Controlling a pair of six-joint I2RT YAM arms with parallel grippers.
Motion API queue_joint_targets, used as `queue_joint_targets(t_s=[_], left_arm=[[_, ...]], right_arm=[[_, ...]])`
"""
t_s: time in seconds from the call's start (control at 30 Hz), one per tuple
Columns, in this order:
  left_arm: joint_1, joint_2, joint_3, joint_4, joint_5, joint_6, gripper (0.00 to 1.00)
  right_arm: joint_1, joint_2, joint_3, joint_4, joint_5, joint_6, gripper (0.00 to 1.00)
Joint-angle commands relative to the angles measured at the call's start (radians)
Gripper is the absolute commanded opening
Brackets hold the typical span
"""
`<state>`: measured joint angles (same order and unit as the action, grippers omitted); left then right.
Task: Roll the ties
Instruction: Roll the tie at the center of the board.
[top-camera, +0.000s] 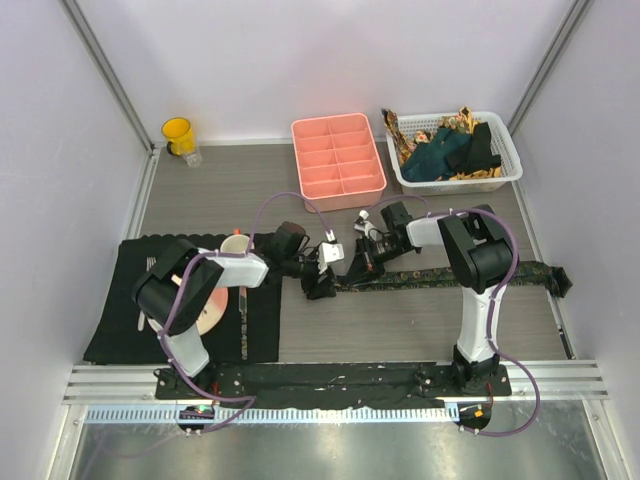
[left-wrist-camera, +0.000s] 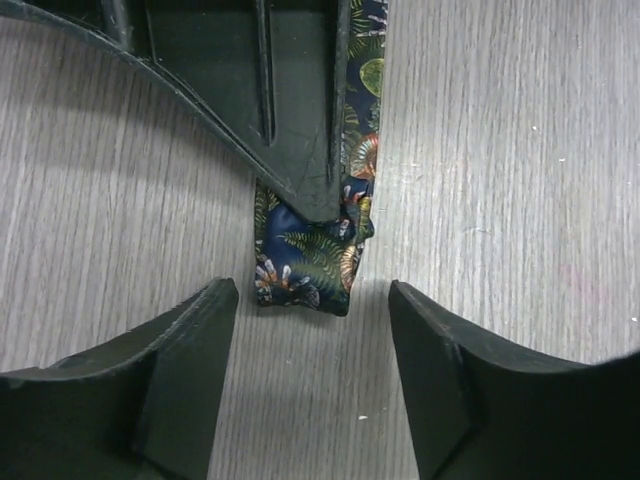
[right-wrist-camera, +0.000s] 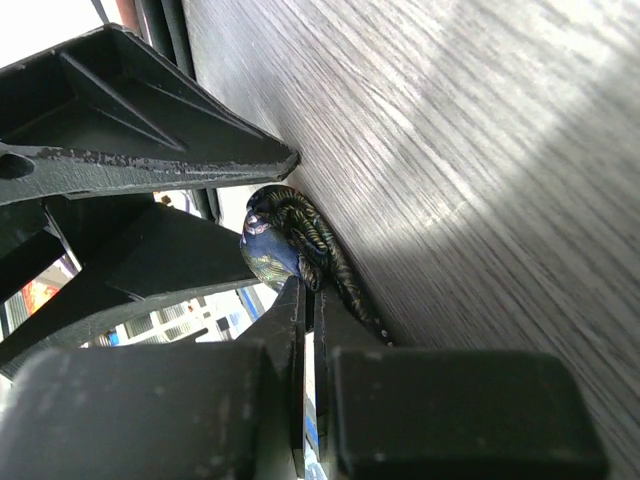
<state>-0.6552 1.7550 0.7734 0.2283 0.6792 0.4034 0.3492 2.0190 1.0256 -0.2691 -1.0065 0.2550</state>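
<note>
A dark tie (top-camera: 450, 278) with a small leafy pattern lies stretched across the table toward the right edge. Its left end (left-wrist-camera: 300, 265) is folded into a small wad. My right gripper (right-wrist-camera: 310, 290) is shut, its tips pinching the bunched tie end (right-wrist-camera: 285, 235). In the left wrist view its dark fingers (left-wrist-camera: 290, 100) lie on top of the fabric. My left gripper (left-wrist-camera: 312, 295) stands open at the folded end, with one finger (left-wrist-camera: 190, 340) on each side. In the top view both grippers meet at the tie's left end (top-camera: 335, 280).
A white basket (top-camera: 505, 135) at the back right holds more ties (top-camera: 440, 150), teal, black and gold-brown. Beside it stands a pink divided tray (top-camera: 338, 155), and a yellow cup (top-camera: 178, 135) sits at the back left. A black placemat (top-camera: 115, 310) with a plate (top-camera: 215, 312) lies under the left arm.
</note>
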Motion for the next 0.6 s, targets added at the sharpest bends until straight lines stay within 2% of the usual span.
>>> queue_joint_targets(t_s=[0.0, 0.07, 0.1, 0.2, 0.37, 0.57], left_arm=[[0.002, 0.047, 0.018, -0.061, -0.003, 0.012, 0.60], [0.000, 0.052, 0.020, -0.057, 0.013, 0.014, 0.52], [0.000, 0.046, 0.015, -0.046, 0.016, 0.015, 0.45], [-0.003, -0.004, 0.010, -0.035, 0.040, 0.014, 0.38], [-0.041, -0.055, 0.061, -0.038, 0.052, -0.029, 0.38], [-0.098, -0.016, 0.121, 0.022, 0.028, -0.112, 0.41]], right_arm=[[-0.004, 0.040, 0.011, -0.009, 0.098, -0.069, 0.01], [-0.003, 0.043, 0.010, -0.004, 0.108, -0.072, 0.01], [-0.003, 0.044, 0.008, 0.001, 0.111, -0.072, 0.01], [-0.003, 0.053, 0.010, 0.010, 0.126, -0.071, 0.01], [-0.004, 0.060, 0.002, 0.048, 0.135, -0.037, 0.01], [-0.004, 0.058, -0.007, 0.080, 0.134, -0.019, 0.01]])
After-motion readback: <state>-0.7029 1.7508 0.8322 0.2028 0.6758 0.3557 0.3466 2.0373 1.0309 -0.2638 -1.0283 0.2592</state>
